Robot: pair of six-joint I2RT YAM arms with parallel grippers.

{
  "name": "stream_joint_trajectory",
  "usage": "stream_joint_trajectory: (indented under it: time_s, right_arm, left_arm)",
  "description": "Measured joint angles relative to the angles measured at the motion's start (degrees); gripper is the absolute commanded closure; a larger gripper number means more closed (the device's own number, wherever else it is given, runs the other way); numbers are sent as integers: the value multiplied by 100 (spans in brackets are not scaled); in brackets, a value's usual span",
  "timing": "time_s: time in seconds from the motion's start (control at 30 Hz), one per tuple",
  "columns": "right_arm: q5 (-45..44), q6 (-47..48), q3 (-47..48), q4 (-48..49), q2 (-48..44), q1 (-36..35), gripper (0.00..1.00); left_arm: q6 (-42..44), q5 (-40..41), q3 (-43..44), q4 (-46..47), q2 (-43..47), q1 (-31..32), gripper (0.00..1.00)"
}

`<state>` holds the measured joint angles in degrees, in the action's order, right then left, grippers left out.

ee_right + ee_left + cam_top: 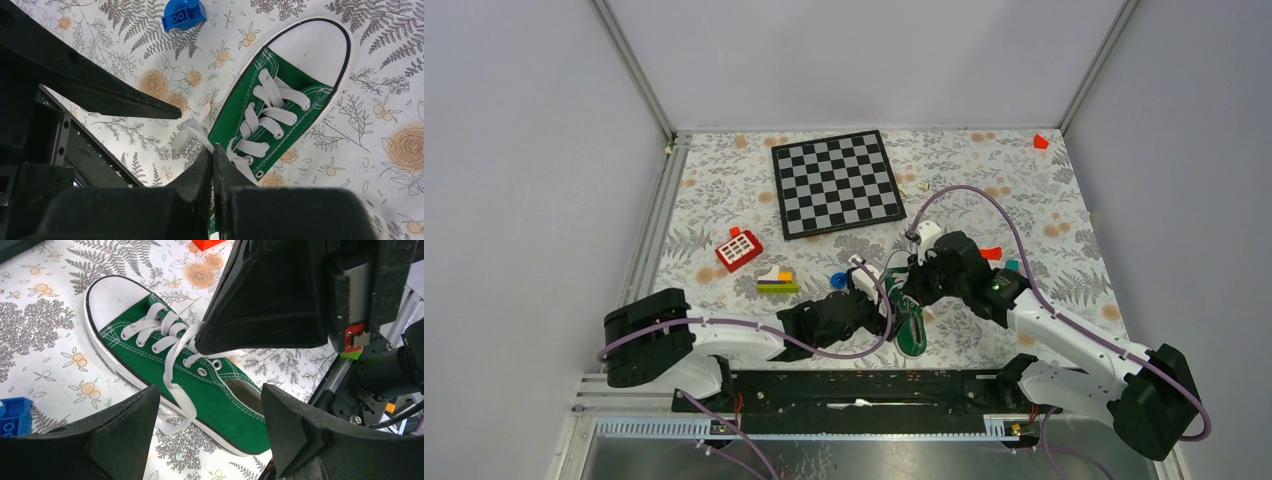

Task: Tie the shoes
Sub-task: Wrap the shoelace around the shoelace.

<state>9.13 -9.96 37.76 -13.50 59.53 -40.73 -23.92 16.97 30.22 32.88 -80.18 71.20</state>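
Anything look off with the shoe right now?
Only the laces: they are untied, the top eyelets sit empty, and one end trails over the side of the shoe onto the table. The right gripper is pinching a lace. No damage or spill shows.

We are observing one green canvas low-top sneaker [220, 405] standing upright on its white sole near the front edge of the tabletop [714, 190], its white laces [277, 115] untied, one end trailing sideways.
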Motion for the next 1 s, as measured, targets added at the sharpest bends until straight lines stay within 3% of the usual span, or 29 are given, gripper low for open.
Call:
stream_joint_trajectory:
  time_s: [0.47, 0.67, 0.77, 1.0]
  right_arm:
    - [90, -195, 332, -267, 125, 120, 100]
    - [146, -254, 334, -302, 125, 192, 100]
    - [190, -271, 334, -304, 125, 214, 100]
    - [256, -284, 361, -348, 186, 223, 100]
  left_arm:
    - [144, 33, 275, 675, -798, 4, 25]
    - [98, 168, 273, 876, -817, 4, 13]
    - [22, 243, 201, 872, -717, 13, 8]
    - [-280, 584, -291, 398, 269, 111, 10]
